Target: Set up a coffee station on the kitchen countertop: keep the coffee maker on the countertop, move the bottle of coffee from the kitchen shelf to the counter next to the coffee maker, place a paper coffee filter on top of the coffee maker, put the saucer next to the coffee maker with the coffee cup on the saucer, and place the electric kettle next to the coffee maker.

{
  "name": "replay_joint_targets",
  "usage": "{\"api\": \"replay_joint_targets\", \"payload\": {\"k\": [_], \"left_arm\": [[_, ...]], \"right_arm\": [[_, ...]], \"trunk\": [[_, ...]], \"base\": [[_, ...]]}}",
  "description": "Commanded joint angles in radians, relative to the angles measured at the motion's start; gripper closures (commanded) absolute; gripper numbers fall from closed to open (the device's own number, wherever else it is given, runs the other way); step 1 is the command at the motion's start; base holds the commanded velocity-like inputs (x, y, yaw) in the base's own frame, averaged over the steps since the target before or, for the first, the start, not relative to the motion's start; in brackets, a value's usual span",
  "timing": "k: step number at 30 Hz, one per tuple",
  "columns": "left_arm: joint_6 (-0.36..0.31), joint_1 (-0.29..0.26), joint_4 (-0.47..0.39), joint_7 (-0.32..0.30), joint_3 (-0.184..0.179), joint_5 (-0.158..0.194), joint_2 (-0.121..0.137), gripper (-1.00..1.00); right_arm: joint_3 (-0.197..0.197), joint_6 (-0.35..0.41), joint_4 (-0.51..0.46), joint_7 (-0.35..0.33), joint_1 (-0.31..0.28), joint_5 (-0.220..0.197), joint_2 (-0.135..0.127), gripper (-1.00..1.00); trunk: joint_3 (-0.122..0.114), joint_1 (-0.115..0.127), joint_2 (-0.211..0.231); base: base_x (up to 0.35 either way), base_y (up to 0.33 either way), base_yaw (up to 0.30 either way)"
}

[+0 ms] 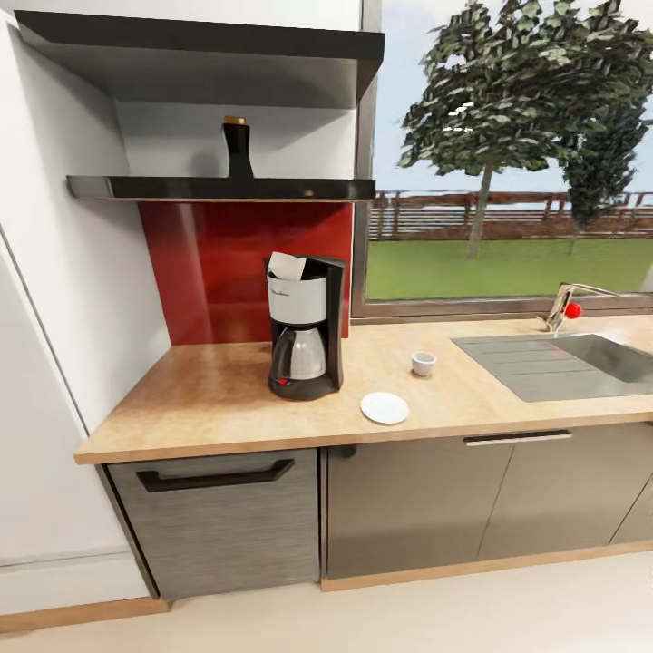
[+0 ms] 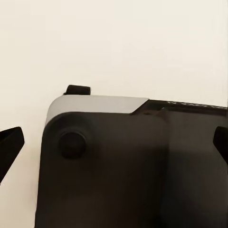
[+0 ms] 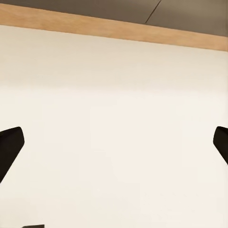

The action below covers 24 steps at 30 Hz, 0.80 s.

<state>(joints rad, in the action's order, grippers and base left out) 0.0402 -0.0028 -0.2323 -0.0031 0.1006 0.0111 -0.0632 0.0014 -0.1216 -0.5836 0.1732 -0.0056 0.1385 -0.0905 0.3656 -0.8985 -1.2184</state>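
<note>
The black and silver coffee maker stands on the wooden countertop against the red backsplash, with a white paper filter sticking up from its top. A dark coffee bottle stands upright on the black shelf above it. To the right of the machine a small white cup sits on the counter, apart from the white saucer lying nearer the front edge. My left gripper is open above my dark base. My right gripper is open over pale floor.
A steel sink with a faucet is set into the counter at the right, under the window. Grey cabinets and a drawer with a black handle run below. A white wall panel bounds the counter on the left.
</note>
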Motion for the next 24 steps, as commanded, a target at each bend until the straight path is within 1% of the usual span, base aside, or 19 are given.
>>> {"api": "replay_joint_targets", "payload": {"k": [1, 2, 3, 6, 8, 9, 10, 11, 13, 14, 15, 16, 17, 18, 19, 20, 21, 23, 24], "left_arm": [[0.018, 0.0, -0.001, -0.001, 0.006, 0.001, 0.001, -1.0], [0.041, 0.0, -0.051, -0.004, 0.005, 0.002, 0.023, -1.0], [0.038, 0.0, -0.119, -0.007, 0.007, 0.002, 0.03, -1.0], [-0.008, 0.0, -0.225, -0.015, 0.003, 0.001, 0.034, -1.0], [-0.108, 0.0, -0.317, -0.032, -0.001, 0.001, 0.032, -1.0], [-0.199, 0.0, -0.396, -0.059, -0.003, 0.001, 0.03, -1.0], [-0.249, 0.0, -0.441, -0.08, -0.004, 0.001, 0.029, -1.0], [-0.353, 0.0, -0.534, -0.133, -0.005, 0.001, 0.027, -1.0], [-0.456, 0.0, -0.624, -0.199, -0.008, 0.001, 0.026, -1.0], [-0.549, 0.0, -0.709, -0.277, -0.011, 0.001, 0.025, -1.0], [-0.589, 0.0, -0.751, -0.318, -0.012, 0.001, 0.023, -1.0], [-0.657, 0.0, -0.831, -0.407, -0.014, 0.001, 0.016, -1.0], [-0.686, 0.0, -0.871, -0.451, -0.015, 0.001, 0.012, -1.0], [-0.739, 0.0, -0.954, -0.54, -0.017, 0.001, 0.001, -1.0], [-0.871, -0.001, -1.149, -0.709, -0.019, 0.001, -0.029, -1.0], [-0.918, -0.005, -1.205, -0.753, -0.019, 0.001, -0.044, -1.0], [-0.938, -0.013, -1.225, -0.769, -0.02, 0.002, -0.051, -1.0], [-0.979, -0.066, -1.264, -0.803, -0.02, 0.002, -0.069, -1.0], [-0.995, -0.117, -1.278, -0.817, -0.02, 0.003, -0.081, -1.0]], "right_arm": [[0.0, -0.001, 0.001, 0.005, -0.001, 0.01, 0.0, -1.0], [0.0, -0.001, 0.001, 0.005, -0.001, 0.01, 0.0, -1.0], [0.001, -0.001, 0.002, 0.005, -0.001, 0.01, 0.0, -1.0], [0.001, -0.001, 0.003, 0.005, -0.001, 0.011, 0.0, -1.0], [0.001, -0.001, 0.003, 0.005, -0.001, 0.01, -0.001, -1.0], [0.0, -0.001, 0.003, 0.005, -0.001, 0.01, -0.001, -1.0], [0.0, -0.001, 0.002, 0.005, -0.001, 0.01, -0.001, -1.0], [0.0, -0.001, 0.002, 0.005, -0.001, 0.01, 0.0, -1.0], [0.0, -0.001, 0.002, 0.005, -0.001, 0.01, 0.0, -1.0], [0.0, -0.001, 0.002, 0.005, -0.001, 0.01, 0.0, -1.0], [0.001, -0.001, 0.002, 0.005, -0.001, 0.01, 0.0, -1.0], [0.001, -0.001, 0.002, 0.005, -0.001, 0.01, 0.0, -1.0], [0.001, -0.001, 0.002, 0.005, -0.001, 0.01, 0.0, -1.0], [0.0, -0.001, 0.001, 0.005, -0.001, 0.011, 0.0, -1.0], [0.0, -0.001, -0.001, 0.006, -0.001, 0.011, 0.0, -1.0], [0.0, -0.001, -0.002, 0.006, -0.001, 0.011, 0.0, -1.0], [0.0, -0.001, -0.002, 0.006, -0.001, 0.011, 0.0, -1.0], [0.0, -0.001, -0.004, 0.006, -0.001, 0.012, 0.0, -1.0], [0.0, -0.001, -0.005, 0.006, -0.001, 0.012, 0.0, -1.0]], "trunk": [[0.001, 0.0, -0.001], [0.001, 0.0, -0.001], [0.001, 0.0, -0.001], [0.001, 0.0, -0.001], [0.001, 0.0, -0.001], [0.001, 0.0, -0.001], [0.001, 0.0, -0.001], [0.001, 0.0, -0.001], [0.001, 0.0, -0.001], [0.001, 0.0, -0.001], [0.001, 0.0, -0.001], [0.001, 0.0, -0.001], [0.001, 0.0, -0.001], [0.001, 0.0, -0.001], [0.001, 0.0, -0.001], [0.001, 0.0, -0.001], [0.001, 0.0, -0.001], [0.001, 0.0, -0.001], [0.001, 0.0, -0.001]], "base": [[0.0, -0.003, 0.0], [0.0, 0.0, 0.0], [0.0, 0.0, 0.0], [0.0, 0.0, 0.0], [0.0, 0.0, 0.0], [0.0, 0.0, 0.0], [0.0, 0.0, 0.0], [0.0, 0.0, 0.0], [0.0, 0.0, 0.0], [0.0, 0.0, 0.0], [0.0, 0.0, 0.0], [0.0, 0.0, 0.0], [0.0, 0.0, 0.0], [0.0, 0.0, 0.0], [0.0, 0.0, 0.0], [0.0, 0.0, 0.0], [0.0, 0.0, 0.0], [0.0, 0.0, 0.0], [0.0, 0.0, 0.0]]}}
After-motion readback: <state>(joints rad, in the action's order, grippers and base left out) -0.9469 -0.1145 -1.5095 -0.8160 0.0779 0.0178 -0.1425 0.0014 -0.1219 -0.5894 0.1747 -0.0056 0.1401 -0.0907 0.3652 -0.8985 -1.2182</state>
